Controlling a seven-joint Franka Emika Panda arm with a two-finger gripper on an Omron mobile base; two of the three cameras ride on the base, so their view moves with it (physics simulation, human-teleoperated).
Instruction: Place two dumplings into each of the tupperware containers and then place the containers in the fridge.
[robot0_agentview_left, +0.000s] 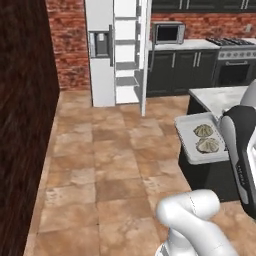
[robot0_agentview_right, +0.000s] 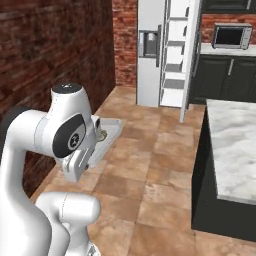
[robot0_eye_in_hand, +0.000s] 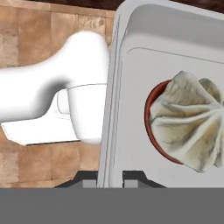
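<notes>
We saw the fridge (robot0_agentview_left: 102, 55) standing open in the upper middle of the left base view, well apart from us across the bare tiled floor. The tupperware container (robot0_agentview_left: 186, 134) hung at centre right, its long axis running toward those shelves, two dumplings (robot0_agentview_left: 203, 131) inside. In the hand view our gripper (robot0_eye_in_hand: 109, 178) sat clamped on the container's rim at the bottom edge

Bare floor (robot0_agentview_left: 115, 160) toward open fridge (robot0_agentview_left: 117, 50)
</notes>
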